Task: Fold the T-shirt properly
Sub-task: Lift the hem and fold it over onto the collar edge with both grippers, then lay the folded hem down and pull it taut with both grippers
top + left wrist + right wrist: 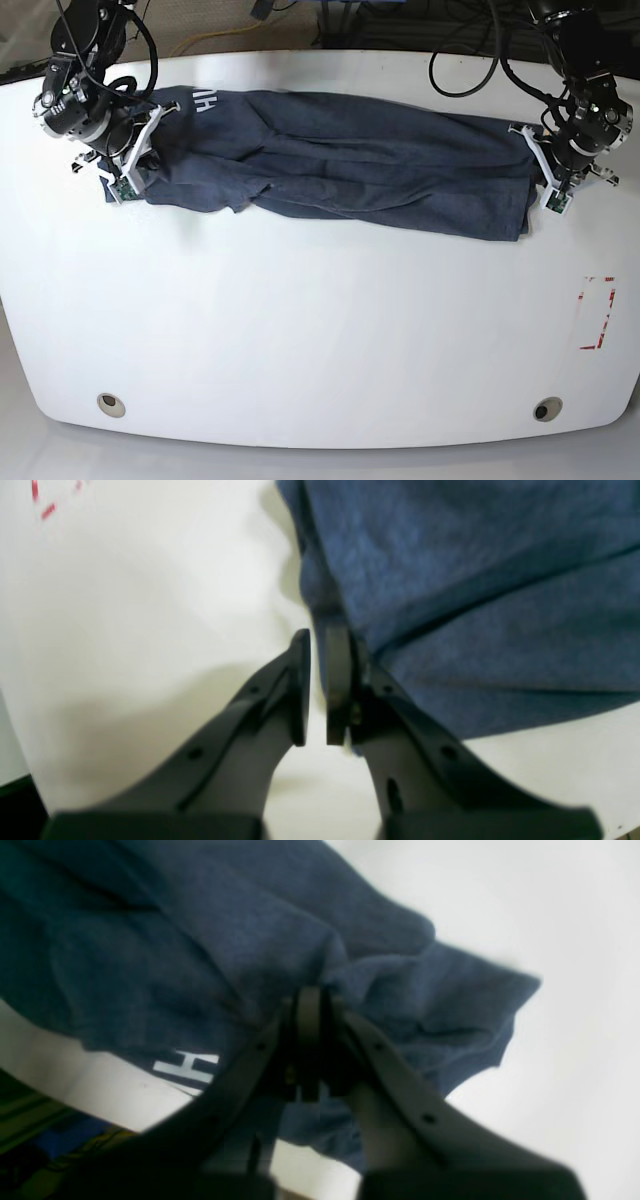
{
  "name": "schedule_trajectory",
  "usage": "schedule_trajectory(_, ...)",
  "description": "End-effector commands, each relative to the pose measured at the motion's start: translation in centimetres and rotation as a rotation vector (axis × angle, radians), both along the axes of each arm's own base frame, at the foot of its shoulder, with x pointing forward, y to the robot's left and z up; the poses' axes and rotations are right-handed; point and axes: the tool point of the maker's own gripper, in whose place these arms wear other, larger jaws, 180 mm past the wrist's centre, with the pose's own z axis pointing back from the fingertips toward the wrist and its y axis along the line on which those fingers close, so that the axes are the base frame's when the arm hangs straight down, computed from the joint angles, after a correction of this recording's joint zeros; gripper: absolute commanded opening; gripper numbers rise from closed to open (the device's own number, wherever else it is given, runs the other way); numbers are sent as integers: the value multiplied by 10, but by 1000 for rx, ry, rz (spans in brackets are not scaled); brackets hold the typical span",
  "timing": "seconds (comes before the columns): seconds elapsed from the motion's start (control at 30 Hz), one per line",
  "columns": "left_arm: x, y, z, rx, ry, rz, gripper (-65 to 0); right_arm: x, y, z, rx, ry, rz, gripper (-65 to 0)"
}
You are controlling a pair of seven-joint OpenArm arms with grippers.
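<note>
The dark slate-blue T-shirt point(340, 165) lies folded in a long band across the far part of the white table point(300, 330), with white lettering point(205, 101) at its left end. My right gripper point(140, 150) is at that left end; in the right wrist view it point(310, 1000) is shut on a bunched fold of the T-shirt point(200, 940), near the lettering point(187, 1066). My left gripper point(548, 185) is at the shirt's right end. In the left wrist view it point(317, 645) stands narrowly open with nothing between the pads, one finger against the T-shirt's point(475, 580) edge.
A red tape rectangle point(597, 312) marks the table at the right; red marks point(47, 510) also show in the left wrist view. Two round holes point(112, 404) point(546, 408) sit near the front edge. Cables run behind the table's far edge.
</note>
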Motion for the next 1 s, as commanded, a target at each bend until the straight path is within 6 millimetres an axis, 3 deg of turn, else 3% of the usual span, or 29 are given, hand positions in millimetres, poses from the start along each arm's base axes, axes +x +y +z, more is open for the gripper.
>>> schedule_trajectory(0.0, 8, 2, 10, 1, -40, -6, -608, 2, -6, 4, 3, -20, -21, -650)
schedule_trajectory(0.2, 13, 0, 15, -1, -61, -11, -457, -2, -9, -3, 13, 4, -39, -623)
schedule_trajectory(0.27, 20, -8, 18, -25, -85, -6, -354, -2, -9, -3, 13, 4, -39, -569)
schedule_trajectory(0.37, 27, -13, 22, -43, -108, -1, -253, -2, -9, -2, 13, 0, -37, -577)
schedule_trajectory(0.5, 39, -19, 26, -67, -132, 4, -247, 0, -9, -1, 15, -5, -37, -625)
schedule_trajectory(0.7, 52, -25, 10, -131, -106, 27, -247, -1, -7, -2, 23, -4, -37, -634)
schedule_trajectory(0.83, 51, -18, -4, -140, -62, 37, -247, 0, -3, -3, 35, -6, -42, -634)
schedule_trajectory(0.97, 45, -14, -6, -85, -7, 4, -246, 0, 0, -3, 46, -7, -44, -634)
